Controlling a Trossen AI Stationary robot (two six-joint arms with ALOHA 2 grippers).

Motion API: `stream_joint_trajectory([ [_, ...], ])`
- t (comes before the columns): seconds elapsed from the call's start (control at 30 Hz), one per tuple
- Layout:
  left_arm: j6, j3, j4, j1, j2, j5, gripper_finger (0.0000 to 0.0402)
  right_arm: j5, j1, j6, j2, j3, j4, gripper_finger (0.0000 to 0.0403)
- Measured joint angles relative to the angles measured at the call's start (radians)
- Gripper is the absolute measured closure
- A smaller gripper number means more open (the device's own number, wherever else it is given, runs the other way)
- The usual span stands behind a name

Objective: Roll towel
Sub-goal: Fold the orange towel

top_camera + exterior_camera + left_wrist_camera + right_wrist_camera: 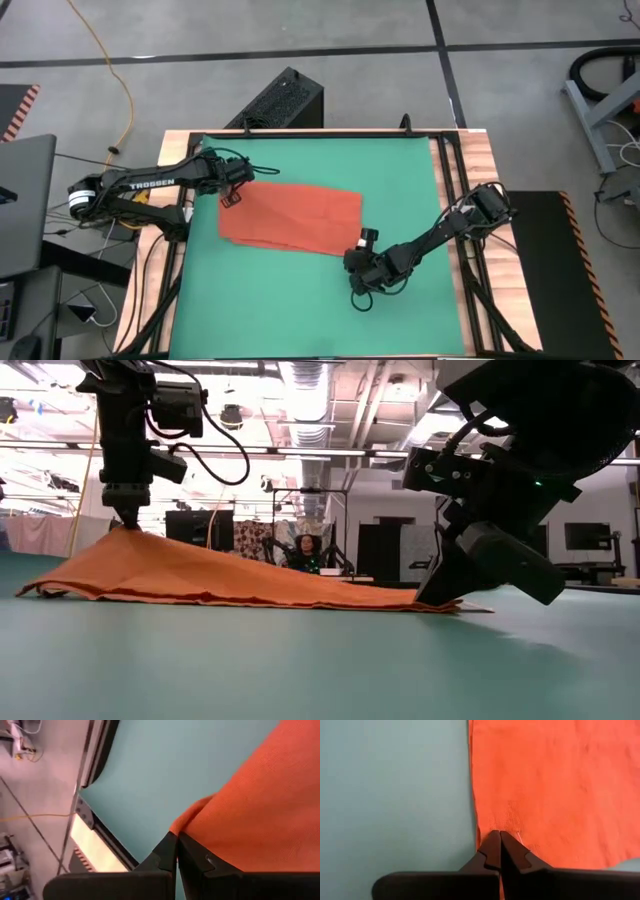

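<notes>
Towel (pixel 292 218), rust cloth spread on your green mat (pixel 400 170), your left gripper (pixel 232 194) pinching one corner and holding it raised off the mat, your right gripper (pixel 357 262) low at the mat, fingers pressed together on the opposite corner.

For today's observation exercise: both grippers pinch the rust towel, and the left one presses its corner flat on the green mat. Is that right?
Not quite. The left gripper holds its corner of the towel lifted off the green mat, not flat; the low view shows it. The right gripper does pinch the towel.

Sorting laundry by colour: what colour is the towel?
Orange-red, plain; towel shows best in the right wrist view.
</notes>
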Motion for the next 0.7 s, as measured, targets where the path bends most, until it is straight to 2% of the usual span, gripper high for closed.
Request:
stream_joint_trajectory([
  [0.1, 0.006, 0.0, 0.0, 0.0, 0.0, 0.036, 0.0401, -0.001, 0.0, 0.0, 0.0, -0.001, 0.0, 0.0388],
  [0.3, 0.044, 0.0, 0.001, 0.0, 0.0, 0.177, 0.0402, -0.001, 0.0, 0.0, 0.0, -0.001, -0.001, 0.0388],
  [0.47, 0.069, 0.0, -0.004, 0.0, 0.0, 0.171, 0.0398, -0.005, 0.0, 0.0, 0.001, -0.001, -0.001, 0.0388],
  [0.7, 0.096, 0.0, -0.048, 0.0, 0.0, 0.228, 0.0345, -0.006, 0.0, 0.003, 0.001, -0.001, -0.001, 0.0388],
])
